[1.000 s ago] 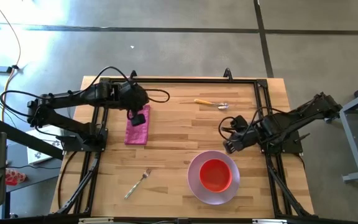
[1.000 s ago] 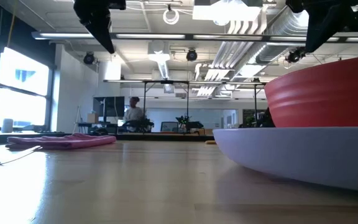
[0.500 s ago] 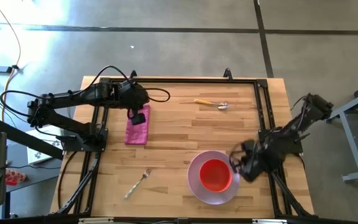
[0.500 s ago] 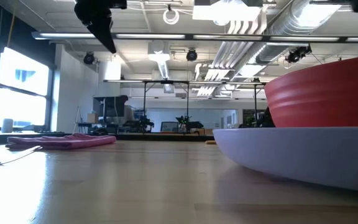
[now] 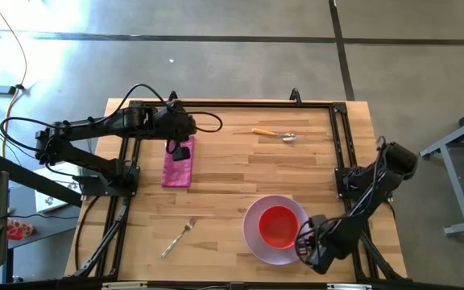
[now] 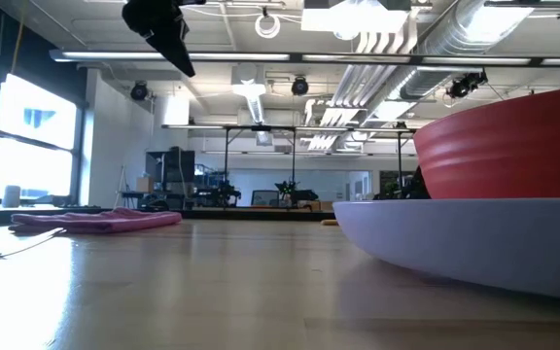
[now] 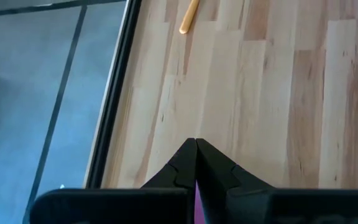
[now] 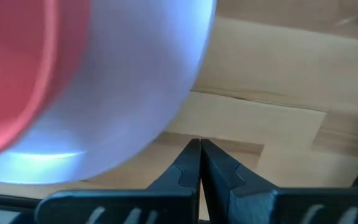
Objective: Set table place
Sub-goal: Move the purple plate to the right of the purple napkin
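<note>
Beside the lavender plate (image 5: 258,246) holding the red bowl (image 5: 279,226) on my desk (image 5: 240,177), my right gripper (image 5: 307,247) sits clenched, while my left gripper (image 5: 176,150), also clenched, hovers over the magenta napkin (image 5: 177,170).

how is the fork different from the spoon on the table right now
The fork is all silver and lies near the table's front-left, slanting, alone on bare wood. The spoon has a yellow handle with a silver bowl end and lies near the far edge, almost parallel to it. The fork sits left of the plate; the spoon is well beyond it. Neither is touched by a gripper; both lie flat.
</note>
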Tool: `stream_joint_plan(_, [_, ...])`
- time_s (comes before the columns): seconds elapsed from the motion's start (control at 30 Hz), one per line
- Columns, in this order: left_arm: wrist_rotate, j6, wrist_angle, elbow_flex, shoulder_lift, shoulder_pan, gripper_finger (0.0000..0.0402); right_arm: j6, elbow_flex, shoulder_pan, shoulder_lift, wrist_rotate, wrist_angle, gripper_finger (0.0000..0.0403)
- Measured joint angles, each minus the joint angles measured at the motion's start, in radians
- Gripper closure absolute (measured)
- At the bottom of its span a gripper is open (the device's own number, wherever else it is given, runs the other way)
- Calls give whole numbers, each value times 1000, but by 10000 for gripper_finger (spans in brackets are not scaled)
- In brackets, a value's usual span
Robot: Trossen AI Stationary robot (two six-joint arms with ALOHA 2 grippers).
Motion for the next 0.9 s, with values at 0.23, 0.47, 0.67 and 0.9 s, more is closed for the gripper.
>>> stream_joint_plan(0.23, [6,9,-2,0,0,0,401,4,0,22,43,-19,-4,403])
stream_joint_plan(0.47, [-2,9,-2,0,0,0,402,-4,0,-2,45,21,-50,403])
stream_joint_plan(0.67, [-7,14,-3,0,0,0,402,-4,0,-4,46,19,-58,403])
stream_joint_plan(0.9, [-8,27,-3,0,0,0,401,-12,0,-28,98,51,13,403])
